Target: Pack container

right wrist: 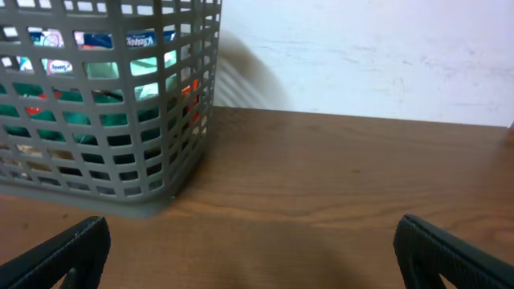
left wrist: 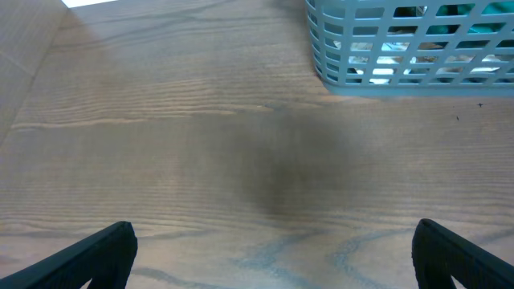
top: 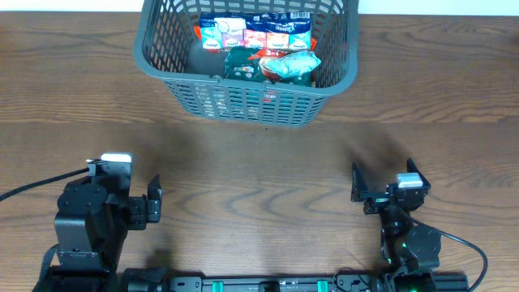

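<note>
The container, a dark grey slotted basket (top: 243,101), stands at the back middle of the table. Several snack packs (top: 259,36) lie inside it, with a green pack (top: 247,65) and a crumpled pack (top: 290,66) in front. The basket also shows in the left wrist view (left wrist: 409,48) and in the right wrist view (right wrist: 104,104). My left gripper (top: 156,199) is open and empty near the front left; its fingers frame bare wood in the left wrist view (left wrist: 273,257). My right gripper (top: 383,188) is open and empty near the front right, also shown in its wrist view (right wrist: 249,249).
The wooden table (top: 259,178) stretches between the grippers and the basket. A white wall (right wrist: 369,56) rises behind the table's far edge. A black cable (top: 36,188) runs from the left arm toward the left edge.
</note>
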`<state>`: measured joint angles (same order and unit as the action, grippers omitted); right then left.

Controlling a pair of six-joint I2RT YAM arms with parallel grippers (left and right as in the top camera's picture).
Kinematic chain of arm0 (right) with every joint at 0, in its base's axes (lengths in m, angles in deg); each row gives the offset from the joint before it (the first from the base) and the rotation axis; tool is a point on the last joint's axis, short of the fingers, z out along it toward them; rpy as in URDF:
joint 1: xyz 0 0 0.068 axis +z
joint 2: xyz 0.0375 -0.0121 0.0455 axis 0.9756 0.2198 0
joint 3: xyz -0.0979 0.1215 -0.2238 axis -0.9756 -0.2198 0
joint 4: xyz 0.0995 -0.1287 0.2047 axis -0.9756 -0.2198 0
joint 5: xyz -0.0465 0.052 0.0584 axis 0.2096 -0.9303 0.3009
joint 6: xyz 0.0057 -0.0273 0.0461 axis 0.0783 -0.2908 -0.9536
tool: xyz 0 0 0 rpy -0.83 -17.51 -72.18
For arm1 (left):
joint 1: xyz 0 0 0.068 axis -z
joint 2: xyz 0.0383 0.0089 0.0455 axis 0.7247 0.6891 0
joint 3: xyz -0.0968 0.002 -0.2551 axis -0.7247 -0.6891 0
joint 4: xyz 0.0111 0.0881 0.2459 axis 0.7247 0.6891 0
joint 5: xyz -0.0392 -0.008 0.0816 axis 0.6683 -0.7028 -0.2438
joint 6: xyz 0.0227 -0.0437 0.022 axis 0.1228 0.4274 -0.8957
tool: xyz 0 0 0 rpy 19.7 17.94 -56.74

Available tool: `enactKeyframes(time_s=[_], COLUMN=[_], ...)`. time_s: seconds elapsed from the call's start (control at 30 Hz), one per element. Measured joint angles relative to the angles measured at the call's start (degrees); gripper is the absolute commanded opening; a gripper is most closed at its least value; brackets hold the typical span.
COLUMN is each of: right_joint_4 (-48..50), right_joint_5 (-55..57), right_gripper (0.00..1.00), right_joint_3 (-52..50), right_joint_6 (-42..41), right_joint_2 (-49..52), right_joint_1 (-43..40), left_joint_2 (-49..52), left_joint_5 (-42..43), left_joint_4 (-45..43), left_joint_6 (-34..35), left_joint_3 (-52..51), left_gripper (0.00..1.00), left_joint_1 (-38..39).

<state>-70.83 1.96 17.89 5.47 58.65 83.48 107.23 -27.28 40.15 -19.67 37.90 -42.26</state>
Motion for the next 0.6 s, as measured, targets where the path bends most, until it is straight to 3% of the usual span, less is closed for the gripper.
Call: enactKeyframes(time_s=[0.6], right_joint_4=[0.02], right_joint_5=[0.35], right_gripper=[0.99], right_joint_3=[0.00], right_joint_6=[-1.49], right_joint_2=[0.00], right_joint_1=[0.00], left_joint_2=[0.00], left_joint_5=[0.00], left_joint_4=[0.00], left_joint_6=[0.00], left_joint_3=[0.00], left_gripper=[0.99], left_joint_1=[0.00])
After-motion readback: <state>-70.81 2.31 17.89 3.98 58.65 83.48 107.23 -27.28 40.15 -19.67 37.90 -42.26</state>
